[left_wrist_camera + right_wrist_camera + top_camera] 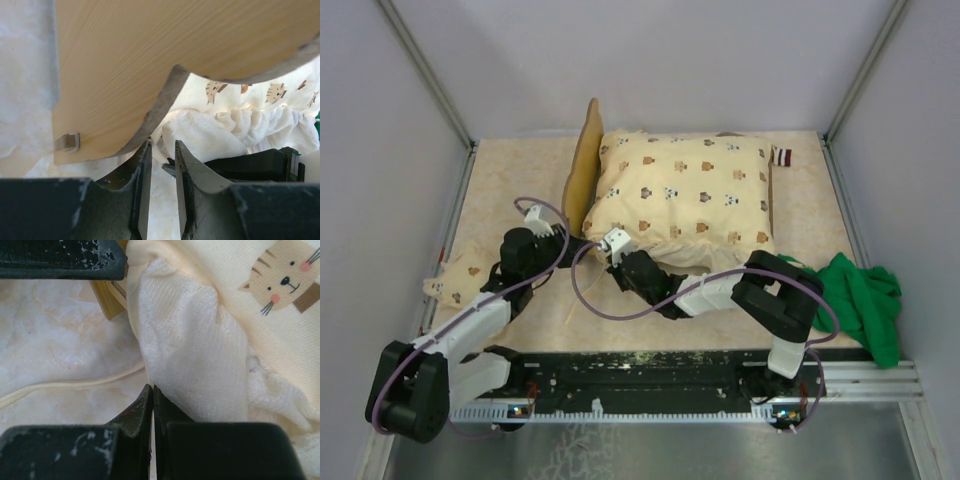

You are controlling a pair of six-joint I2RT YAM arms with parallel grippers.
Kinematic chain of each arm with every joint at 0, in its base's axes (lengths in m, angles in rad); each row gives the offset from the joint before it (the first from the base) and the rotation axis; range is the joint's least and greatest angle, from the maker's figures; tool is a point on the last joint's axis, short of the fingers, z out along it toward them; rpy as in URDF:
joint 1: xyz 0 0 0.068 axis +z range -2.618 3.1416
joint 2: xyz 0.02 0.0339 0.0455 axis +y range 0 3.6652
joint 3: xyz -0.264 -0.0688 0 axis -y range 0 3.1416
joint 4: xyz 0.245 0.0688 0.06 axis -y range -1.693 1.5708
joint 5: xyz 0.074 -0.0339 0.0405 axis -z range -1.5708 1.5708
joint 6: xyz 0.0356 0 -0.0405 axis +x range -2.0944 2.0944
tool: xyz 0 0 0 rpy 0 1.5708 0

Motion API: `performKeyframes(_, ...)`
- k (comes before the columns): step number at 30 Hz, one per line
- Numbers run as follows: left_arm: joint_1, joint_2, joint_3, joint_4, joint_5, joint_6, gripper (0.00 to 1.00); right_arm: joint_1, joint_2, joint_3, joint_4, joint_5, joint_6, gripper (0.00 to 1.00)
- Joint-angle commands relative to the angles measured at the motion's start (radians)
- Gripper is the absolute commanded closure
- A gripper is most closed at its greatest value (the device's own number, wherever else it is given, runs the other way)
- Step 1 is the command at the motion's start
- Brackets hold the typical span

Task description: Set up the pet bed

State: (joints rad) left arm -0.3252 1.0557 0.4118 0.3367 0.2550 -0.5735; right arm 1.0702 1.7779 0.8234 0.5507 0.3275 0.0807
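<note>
Top external: the pet bed (pixel 583 165) is seen at the back of the table (pixel 510 180), covered by a quilt (pixel 685 190). Left wrist: the left claw (pixel 161 150) is held released, empty, just below the pet bed. Right wrist: the right claw (pixel 152 392) is clenched beside the quilt.

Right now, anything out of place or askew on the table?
Yes. The pillow lies on the table near the left edge, off the pet bed. The quilt is bunched over the bed, white underside showing along its near side. A green cloth sits crumpled at the right edge.
</note>
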Motion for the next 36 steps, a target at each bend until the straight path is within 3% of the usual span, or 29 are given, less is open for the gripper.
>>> performKeyframes(1,-0.020,0.018,-0.020,0.122,-0.005,0.019,0.68,-0.006,-0.031,-0.015,0.072,-0.002,0.001,1.00)
performKeyframes(16,-0.042,0.111,-0.022,0.157,-0.020,0.010,0.72,-0.007,-0.043,-0.035,0.103,-0.002,-0.025,1.00)
performKeyframes(19,-0.042,0.108,-0.022,0.153,-0.022,0.013,0.80,-0.007,-0.040,-0.036,0.105,-0.001,-0.030,1.00)
performKeyframes(22,-0.044,0.094,-0.022,0.145,-0.013,0.019,0.99,-0.007,-0.034,-0.033,0.107,-0.002,-0.048,1.00)
performKeyframes(28,-0.044,0.026,0.029,-0.041,-0.037,0.013,1.00,-0.039,-0.006,-0.001,0.083,-0.011,-0.137,1.00)
performKeyframes(36,-0.044,-0.019,0.030,-0.073,0.027,-0.044,1.00,-0.038,0.056,0.078,0.092,-0.132,-0.261,1.00)
